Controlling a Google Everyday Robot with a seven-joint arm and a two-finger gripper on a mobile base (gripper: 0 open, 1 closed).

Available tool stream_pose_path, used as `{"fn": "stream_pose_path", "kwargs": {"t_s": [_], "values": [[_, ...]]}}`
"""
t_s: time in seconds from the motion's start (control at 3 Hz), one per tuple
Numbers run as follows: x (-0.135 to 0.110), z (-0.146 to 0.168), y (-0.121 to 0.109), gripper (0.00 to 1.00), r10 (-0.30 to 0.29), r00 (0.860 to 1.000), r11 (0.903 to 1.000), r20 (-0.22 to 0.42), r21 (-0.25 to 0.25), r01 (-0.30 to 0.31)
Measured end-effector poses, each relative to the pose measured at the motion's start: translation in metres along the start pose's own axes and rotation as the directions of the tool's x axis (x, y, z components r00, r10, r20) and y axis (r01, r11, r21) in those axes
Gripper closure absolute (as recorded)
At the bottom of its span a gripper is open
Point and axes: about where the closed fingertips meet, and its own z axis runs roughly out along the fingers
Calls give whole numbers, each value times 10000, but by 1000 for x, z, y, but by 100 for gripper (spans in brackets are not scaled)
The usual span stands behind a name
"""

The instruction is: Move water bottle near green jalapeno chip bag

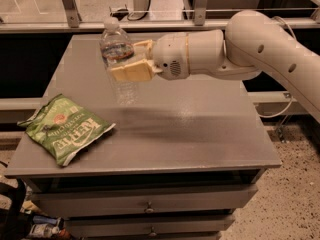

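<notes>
We clamp the water bottle (117, 49) in our tool (128, 60) above the worktop (200, 134); it is held upright beside the green jalapeno chip bag (65, 130).

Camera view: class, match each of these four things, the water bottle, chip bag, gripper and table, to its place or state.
1 water bottle
2 green jalapeno chip bag
3 gripper
4 table

a grey, bearing the bag
b upright, clear, white-capped
c crinkled, lying flat at the picture's front left
d over the table's back left, jaws shut on the bottle

Pairs: 1-b; 2-c; 3-d; 4-a
</notes>
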Motion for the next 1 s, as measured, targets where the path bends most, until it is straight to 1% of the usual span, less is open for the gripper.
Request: {"fn": "stream_pose_path", "kwargs": {"t_s": [0.33,0.67,1.0], "values": [[25,1,45,100,32,9995,10000,315,-94,-29],[37,1,60,100,73,9984,10000,557,-47,-71],[49,0,68,100,186,9975,9997,685,146,-197]]}}
